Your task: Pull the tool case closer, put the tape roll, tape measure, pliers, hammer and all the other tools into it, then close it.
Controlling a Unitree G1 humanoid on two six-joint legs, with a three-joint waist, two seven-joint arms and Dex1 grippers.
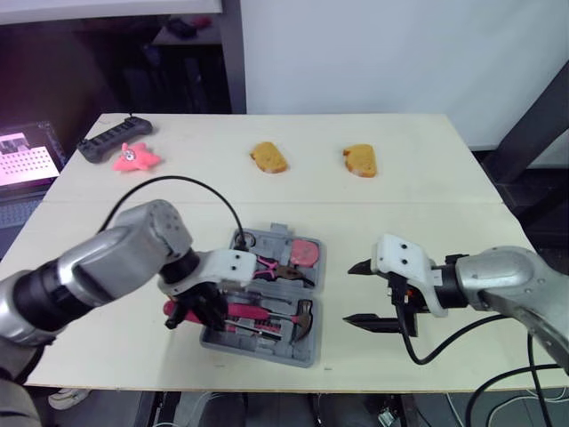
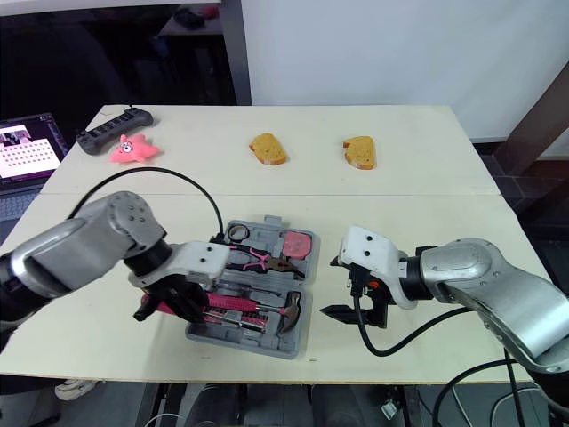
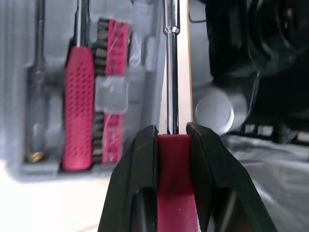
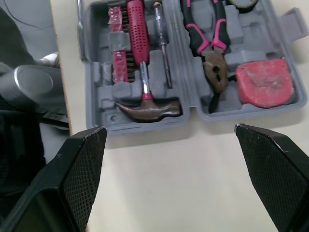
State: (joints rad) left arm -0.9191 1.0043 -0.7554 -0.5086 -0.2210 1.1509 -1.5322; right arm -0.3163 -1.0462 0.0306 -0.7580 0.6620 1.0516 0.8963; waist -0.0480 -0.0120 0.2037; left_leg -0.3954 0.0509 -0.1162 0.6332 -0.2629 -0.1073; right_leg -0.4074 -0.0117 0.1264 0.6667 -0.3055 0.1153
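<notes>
The pale table [image 1: 427, 169] spans the scene. The grey tool case [image 1: 305, 354] lies open and flat near its front edge, between the two arms.

The left tool [image 3: 171, 130] is at the case's near left corner, its fingers clamped tight on the handle of a pink-handled screwdriver [image 3: 172, 72]. The steel shaft runs alongside the case's near wall. The handle end sticks out past the case's left side.

The right tool [image 1: 349, 293] hovers over bare table just right of the case. It is spread wide and holds nothing, with its fingertips pointing toward the case.

At the far left corner of the table lies a long black controller [image 1: 111, 136].

In the near half of the case, the hammer [image 4: 149, 108] sits in its moulded slot, with its head toward the right tool. The pliers [image 4: 212, 63], with pink and black grips, lie in the far half.

Two bread slices [image 1: 268, 157] [image 1: 360, 160] rest well apart on the far part of the table. A pink starfish toy [image 1: 135, 157] lies just beside the controller.

The red tape measure [image 4: 264, 82] fills the far right pocket, next to the pliers' nose. A red bit strip [image 4: 118, 53] lies along the near wall beside the hammer's handle, and a thin screwdriver [image 4: 163, 53] lies on the handle's other side. The black tape roll [image 2: 236, 233] sits in the far left corner of the case.
</notes>
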